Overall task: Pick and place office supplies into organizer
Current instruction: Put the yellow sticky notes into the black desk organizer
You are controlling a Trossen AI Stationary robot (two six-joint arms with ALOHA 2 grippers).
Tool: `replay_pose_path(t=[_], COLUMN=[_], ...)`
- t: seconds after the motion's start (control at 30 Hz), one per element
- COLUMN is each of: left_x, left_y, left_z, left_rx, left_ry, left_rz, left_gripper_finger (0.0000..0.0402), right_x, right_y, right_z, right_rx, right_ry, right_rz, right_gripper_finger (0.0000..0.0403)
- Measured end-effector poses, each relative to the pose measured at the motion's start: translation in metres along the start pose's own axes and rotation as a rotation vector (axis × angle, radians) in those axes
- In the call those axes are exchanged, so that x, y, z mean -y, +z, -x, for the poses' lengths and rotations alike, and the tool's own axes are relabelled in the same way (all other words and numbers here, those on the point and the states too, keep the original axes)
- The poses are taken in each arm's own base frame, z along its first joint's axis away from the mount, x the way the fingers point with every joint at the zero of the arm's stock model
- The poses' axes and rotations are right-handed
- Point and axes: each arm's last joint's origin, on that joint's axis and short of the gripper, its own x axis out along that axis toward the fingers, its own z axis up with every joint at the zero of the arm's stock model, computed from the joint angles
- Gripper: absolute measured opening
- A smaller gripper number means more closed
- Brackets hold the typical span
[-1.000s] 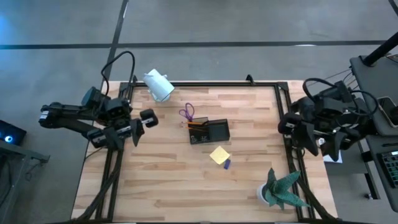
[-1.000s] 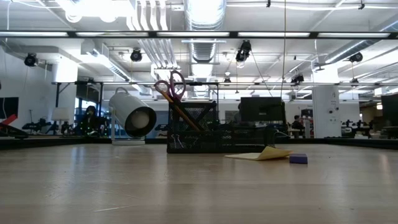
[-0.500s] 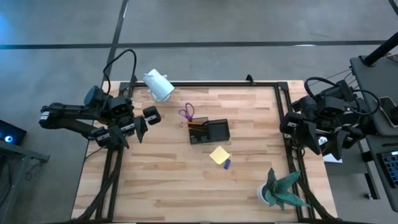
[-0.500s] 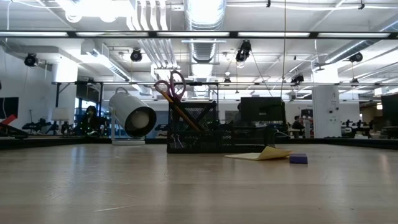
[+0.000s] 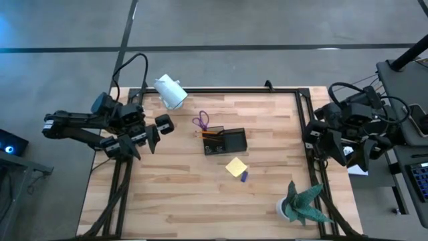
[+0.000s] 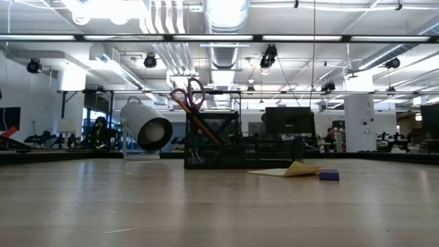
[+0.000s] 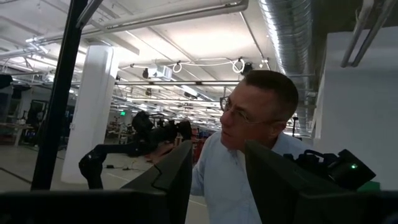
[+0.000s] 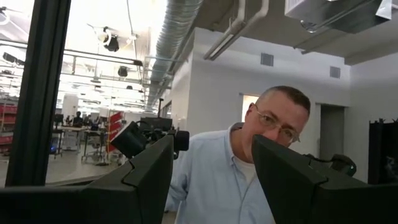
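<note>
The organizer [image 5: 225,141] is a dark box at mid-table; in the low view the organizer [image 6: 236,145] stands on its base. Purple-handled scissors [image 5: 200,122] and an orange pencil [image 5: 212,133] stick up out of it, the scissors [image 6: 190,93] leaning. A yellow sticky-note pad [image 5: 235,167] and a small purple piece [image 5: 244,177] lie flat on the table nearer than the box. My left gripper [image 5: 158,130] hovers open over the table's left edge. My right gripper [image 5: 319,142] waits open at the right edge. Both wrist views look level into the room.
A white cylindrical lamp stands at the far left corner, and a green plant [image 5: 302,204] stands at the near right corner. Black frame rails [image 5: 304,114] run along the table's edges. A person [image 7: 249,155] shows beyond the table in both wrist views.
My left gripper has shifted slightly toward the table's far edge and turned a little. It has stayed open.
</note>
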Motion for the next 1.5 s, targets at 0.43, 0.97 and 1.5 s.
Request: replay_pose_path(t=[0.43, 0.97, 1.5], left_x=[0.000, 0.000, -0.001], left_y=[0.000, 0.009, 0.009], left_z=[0.000, -0.002, -0.002], left_rx=[0.012, 0.106, 0.120], left_ry=[0.013, 0.095, 0.114], left_rz=[0.000, -0.015, -0.013], left_gripper_finger=[0.0129, 0.0129, 0.0129], right_x=[0.004, 0.053, 0.060], right_y=[-0.002, -0.002, -0.007], right_z=[0.001, 0.057, 0.066], right_rx=[-0.012, 0.071, 0.042], right_ry=[-0.019, -0.768, -0.905], right_rz=[0.049, -0.022, -0.004], right_gripper_finger=[0.0210, 0.0210, 0.0210])
